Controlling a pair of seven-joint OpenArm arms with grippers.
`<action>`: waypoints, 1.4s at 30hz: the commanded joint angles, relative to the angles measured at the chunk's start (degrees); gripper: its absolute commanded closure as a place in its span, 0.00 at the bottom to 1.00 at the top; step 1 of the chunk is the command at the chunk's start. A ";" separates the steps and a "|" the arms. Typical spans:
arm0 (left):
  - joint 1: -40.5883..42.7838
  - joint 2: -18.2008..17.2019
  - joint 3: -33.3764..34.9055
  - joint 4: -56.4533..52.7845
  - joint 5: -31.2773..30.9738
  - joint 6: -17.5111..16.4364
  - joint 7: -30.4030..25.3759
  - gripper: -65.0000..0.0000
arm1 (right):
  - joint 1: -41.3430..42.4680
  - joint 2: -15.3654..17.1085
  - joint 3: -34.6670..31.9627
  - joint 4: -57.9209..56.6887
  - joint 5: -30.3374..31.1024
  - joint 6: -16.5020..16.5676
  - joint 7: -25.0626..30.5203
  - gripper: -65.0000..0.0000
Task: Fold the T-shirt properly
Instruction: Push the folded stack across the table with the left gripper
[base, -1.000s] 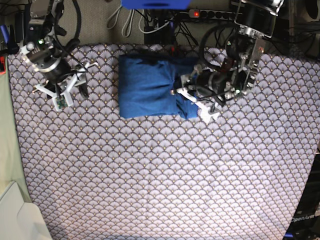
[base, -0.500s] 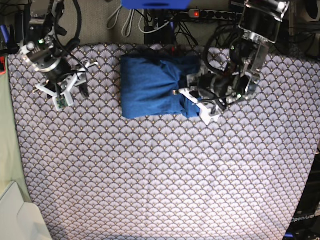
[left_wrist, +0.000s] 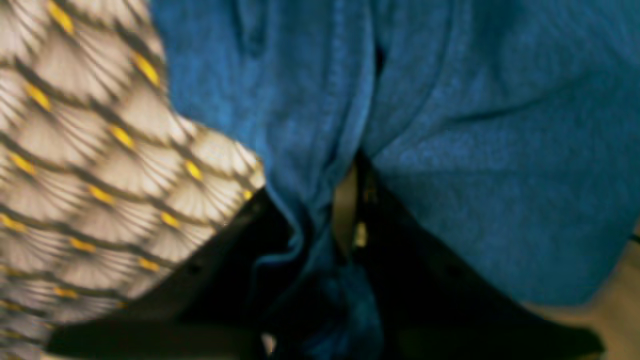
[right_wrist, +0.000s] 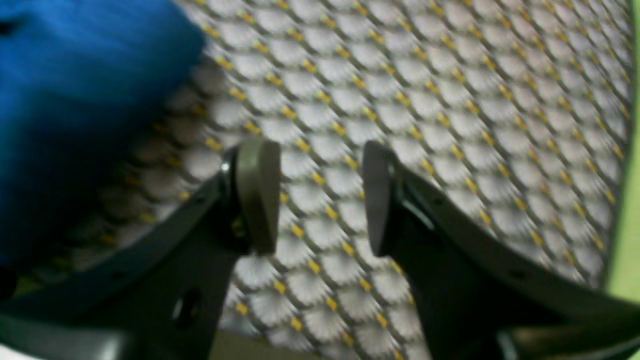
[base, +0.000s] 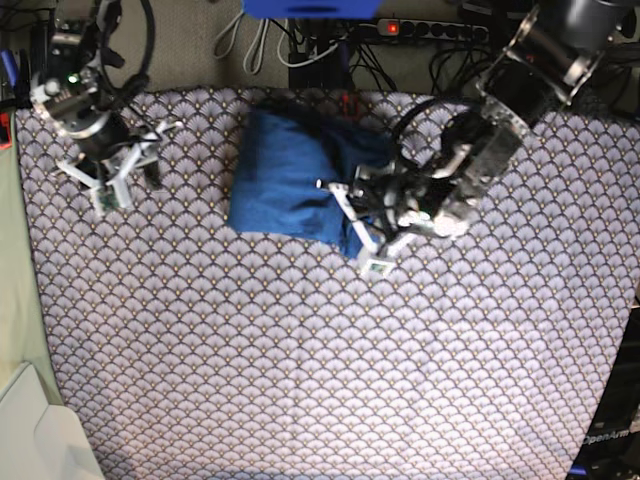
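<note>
The blue T-shirt (base: 285, 180) lies folded into a compact block at the back middle of the scallop-patterned tablecloth (base: 320, 380). My left gripper (base: 358, 225) is at the shirt's right front corner, shut on a bunched fold of its fabric. In the left wrist view the shirt (left_wrist: 500, 150) fills most of the frame and cloth is pinched in the left gripper (left_wrist: 345, 220). My right gripper (base: 128, 188) hovers open and empty left of the shirt. In the right wrist view the right gripper (right_wrist: 317, 197) has its jaws apart over the cloth, with the shirt (right_wrist: 75, 90) at upper left.
A power strip and tangled cables (base: 420, 28) run along the table's back edge, beside a blue object (base: 310, 8). A green surface (base: 15, 280) borders the table's left side, and a white object (base: 30, 430) sits at the front left corner.
My left arm has swung and moved down-left, dragging the shirt's right edge with it; the shirt now sits skewed. My right arm has shifted slightly up and left, still open.
</note>
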 joint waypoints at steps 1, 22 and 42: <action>-1.35 0.84 0.52 0.80 2.07 0.24 -0.31 1.00 | 0.38 0.70 0.71 1.14 0.82 0.31 1.34 0.57; -12.87 15.08 26.19 -8.16 30.20 -0.38 1.01 0.99 | 0.38 3.25 15.39 0.97 0.82 0.40 1.43 0.57; -18.23 16.31 33.40 -10.80 30.11 -4.68 -9.98 0.99 | 0.47 3.25 16.09 0.97 0.82 0.48 1.43 0.57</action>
